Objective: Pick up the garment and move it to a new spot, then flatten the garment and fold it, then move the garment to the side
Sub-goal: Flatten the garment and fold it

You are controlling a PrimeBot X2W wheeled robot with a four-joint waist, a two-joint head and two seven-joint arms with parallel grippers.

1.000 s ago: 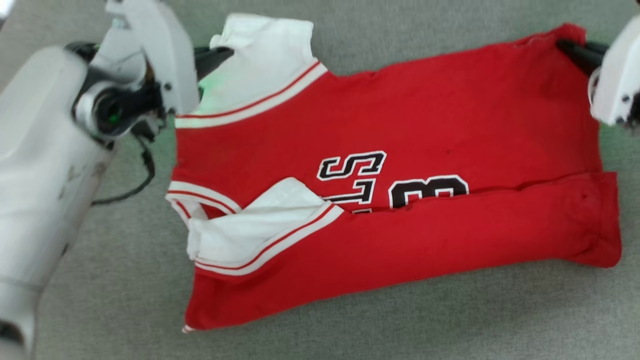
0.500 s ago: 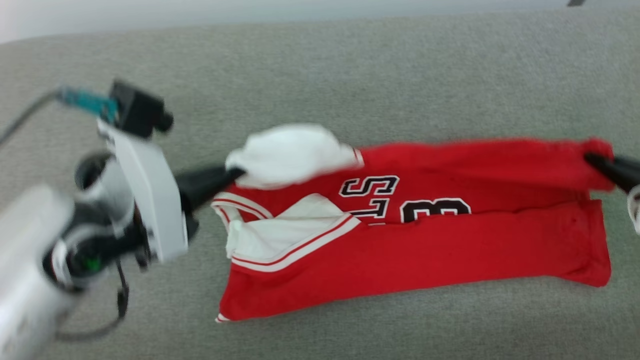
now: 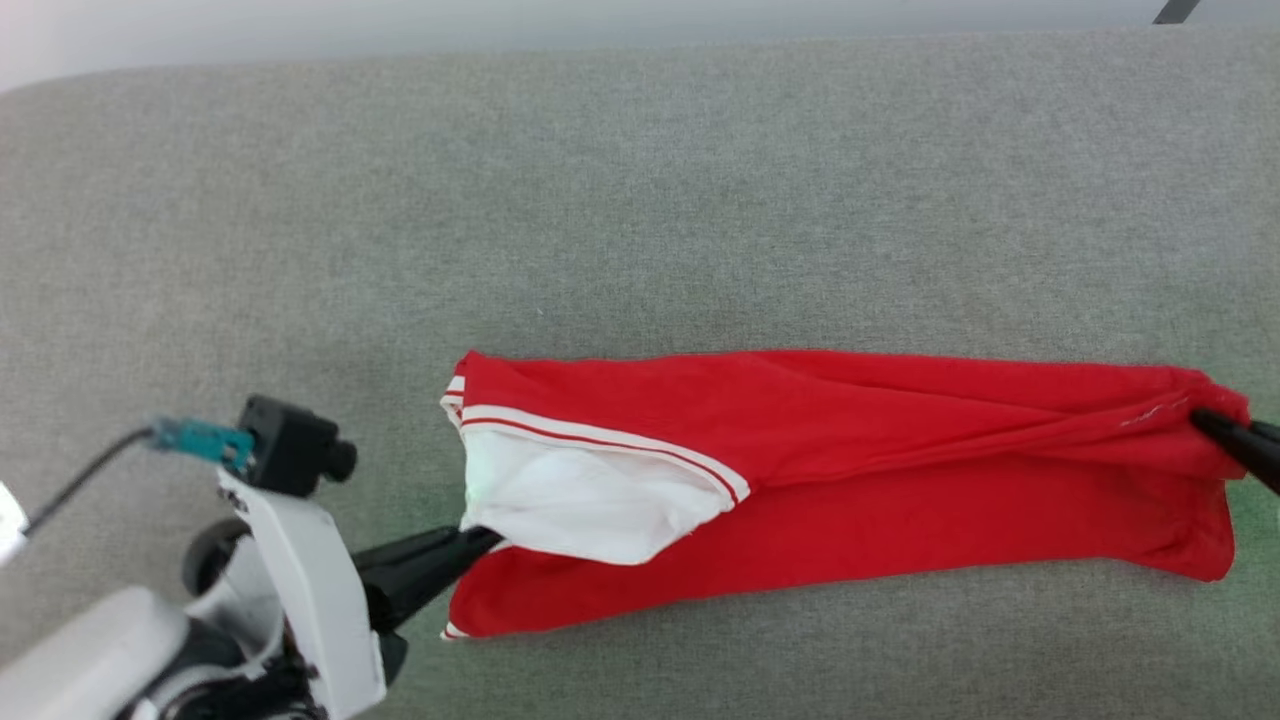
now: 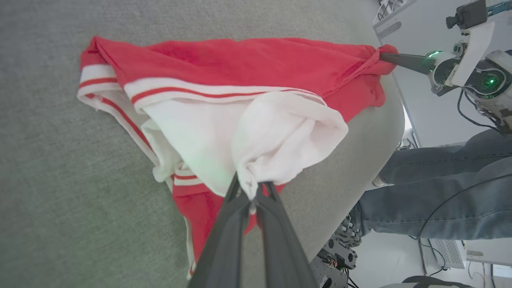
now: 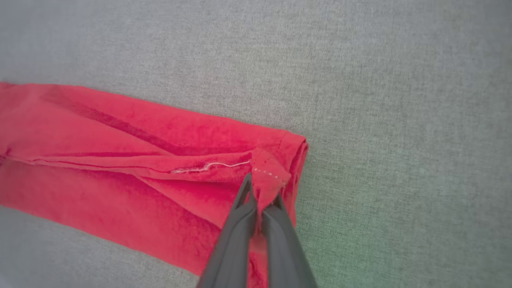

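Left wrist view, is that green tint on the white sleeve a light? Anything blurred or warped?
Left wrist view: likely a cast glow on the garment's white sleeve beside the left tool; wide-angle bends the surface edge. Right wrist view: green cast lower right, right tool soft. Head view: sharp.

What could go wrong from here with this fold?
1. The left tool pinches only a small bunch of the white sleeve; pulling may tug it loose or drag the sleeve out of the fold.
2. The right tool grips just a hem corner of the garment; tension between the tools could reopen the wrinkled fold.
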